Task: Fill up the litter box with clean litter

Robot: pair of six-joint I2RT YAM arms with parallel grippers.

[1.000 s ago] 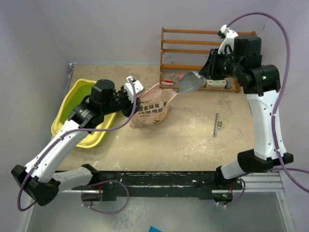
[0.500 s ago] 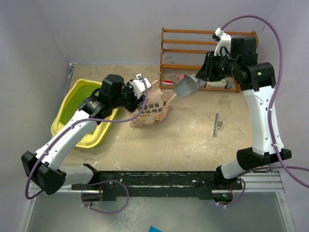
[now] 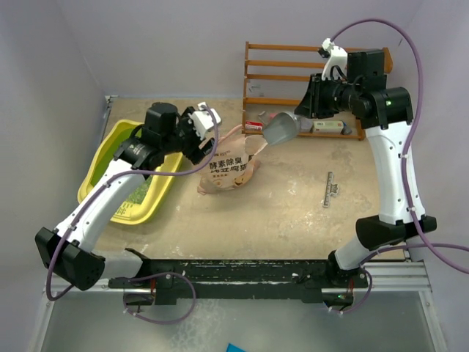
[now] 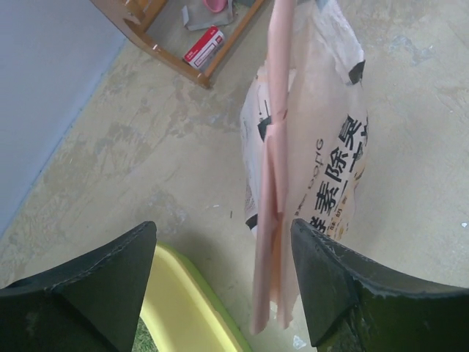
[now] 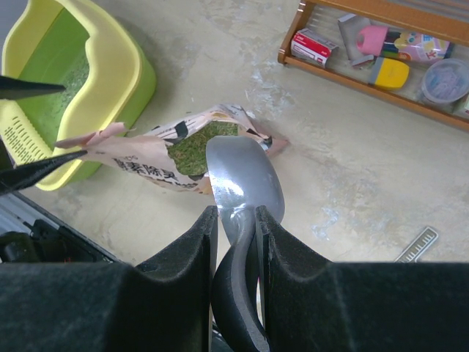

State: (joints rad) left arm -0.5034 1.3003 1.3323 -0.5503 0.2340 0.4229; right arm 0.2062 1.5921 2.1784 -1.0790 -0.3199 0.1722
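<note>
Scooping step: the right tool [image 5: 236, 211] is pressed onto the handle of a smooth, empty grey metal scoop [image 5: 245, 172], poised above the torn mouth of a crinkled peach-pink bag [image 3: 231, 167] lying on the sandy desk [image 3: 293, 213]. Fine green litter [image 5: 194, 150] shows inside the bag. The left tool [image 4: 221, 224] is spread, with the bag's thin flap between its fingers, unpinched. The glossy yellow litter box [image 5: 121, 70], just left of the bag, holds some litter. Next, likely: grip the flap, dip the scoop
</note>
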